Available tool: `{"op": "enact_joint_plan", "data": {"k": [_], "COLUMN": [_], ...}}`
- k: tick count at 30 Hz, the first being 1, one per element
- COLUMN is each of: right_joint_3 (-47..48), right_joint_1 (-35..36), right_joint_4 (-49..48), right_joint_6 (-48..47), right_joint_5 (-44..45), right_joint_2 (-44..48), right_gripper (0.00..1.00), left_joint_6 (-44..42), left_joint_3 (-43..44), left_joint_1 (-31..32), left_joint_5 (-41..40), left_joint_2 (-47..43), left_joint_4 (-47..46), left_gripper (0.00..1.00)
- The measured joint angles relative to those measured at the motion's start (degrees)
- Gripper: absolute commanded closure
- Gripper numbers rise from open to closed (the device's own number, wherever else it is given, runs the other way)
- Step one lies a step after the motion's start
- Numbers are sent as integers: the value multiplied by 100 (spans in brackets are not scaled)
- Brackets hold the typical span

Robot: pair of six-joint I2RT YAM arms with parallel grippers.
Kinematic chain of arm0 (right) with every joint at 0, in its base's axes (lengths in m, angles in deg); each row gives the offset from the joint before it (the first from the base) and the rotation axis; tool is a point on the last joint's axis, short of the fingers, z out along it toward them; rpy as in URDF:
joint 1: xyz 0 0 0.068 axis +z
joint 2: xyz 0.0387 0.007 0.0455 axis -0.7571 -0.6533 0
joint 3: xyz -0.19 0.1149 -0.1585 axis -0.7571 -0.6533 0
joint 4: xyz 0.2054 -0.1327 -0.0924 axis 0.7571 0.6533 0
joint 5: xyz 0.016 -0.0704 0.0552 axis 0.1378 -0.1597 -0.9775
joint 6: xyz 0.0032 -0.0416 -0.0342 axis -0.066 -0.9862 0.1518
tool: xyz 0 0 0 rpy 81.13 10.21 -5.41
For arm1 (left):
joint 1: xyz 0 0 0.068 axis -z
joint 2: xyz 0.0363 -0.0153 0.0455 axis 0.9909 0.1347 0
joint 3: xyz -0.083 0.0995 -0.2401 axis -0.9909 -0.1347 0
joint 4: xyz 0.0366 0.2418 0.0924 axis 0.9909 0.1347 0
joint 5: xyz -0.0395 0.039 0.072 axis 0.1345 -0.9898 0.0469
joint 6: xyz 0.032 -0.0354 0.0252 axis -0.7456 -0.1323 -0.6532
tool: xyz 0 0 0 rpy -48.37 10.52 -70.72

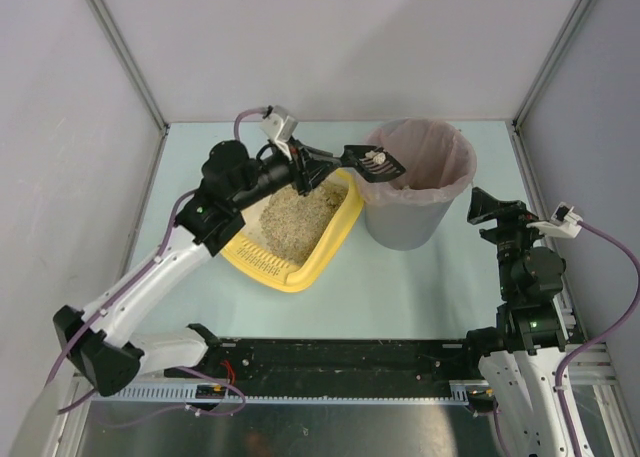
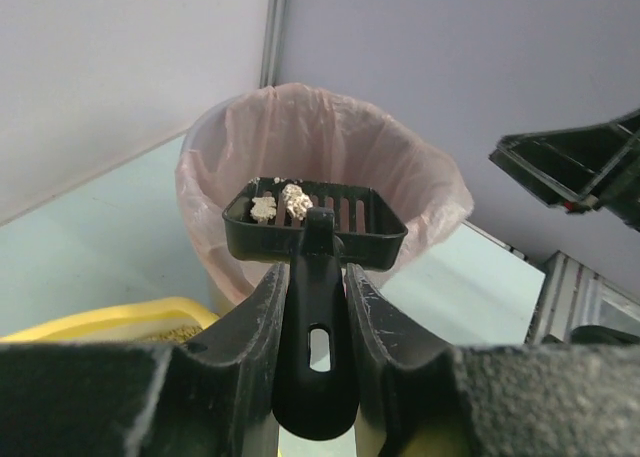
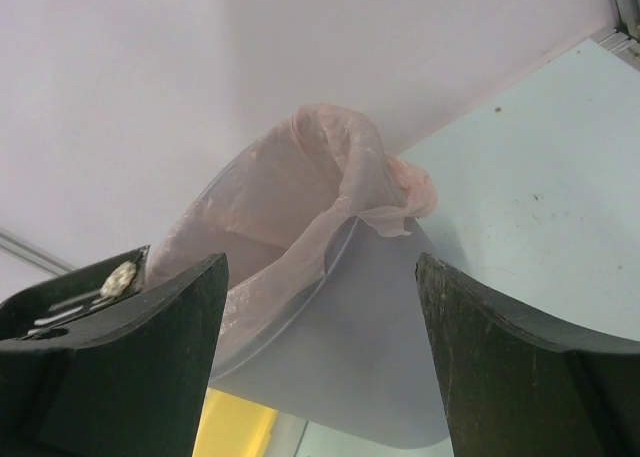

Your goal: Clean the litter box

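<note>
The yellow litter box with beige litter lies on the table left of the bin, its slotted lip toward the near end; a corner of it shows in the left wrist view. My left gripper is shut on the handle of a black slotted scoop, also in the left wrist view. The scoop carries pale clumps and hangs over the left rim of the grey bin with pinkish liner. My right gripper is open and empty, just right of the bin.
Metal frame posts stand at the back corners. The arms' base rail runs along the near edge. The right arm stands close to the bin's right side.
</note>
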Motion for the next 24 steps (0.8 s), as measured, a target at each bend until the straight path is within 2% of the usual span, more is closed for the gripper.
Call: {"op": "enact_joint_plan", "data": {"k": [10, 17, 24], "right_joint_3": [0, 0, 0], "right_joint_1": [0, 0, 0], "right_joint_4": [2, 9, 35], "right_joint_6": [-87, -162, -258], "right_joint_5": [101, 133, 216], "right_joint_2": [2, 11, 72], "right_gripper": [19, 19, 19], "left_joint_6": [-658, -1784, -3143], "left_joint_3": [1163, 1862, 1969], "left_joint_1": [227, 258, 271], "left_joint_5": [-55, 483, 1224], "left_joint_2": [935, 1462, 1615], "left_joint_4": [472, 905, 1202], "left_gripper": [100, 100, 100]}}
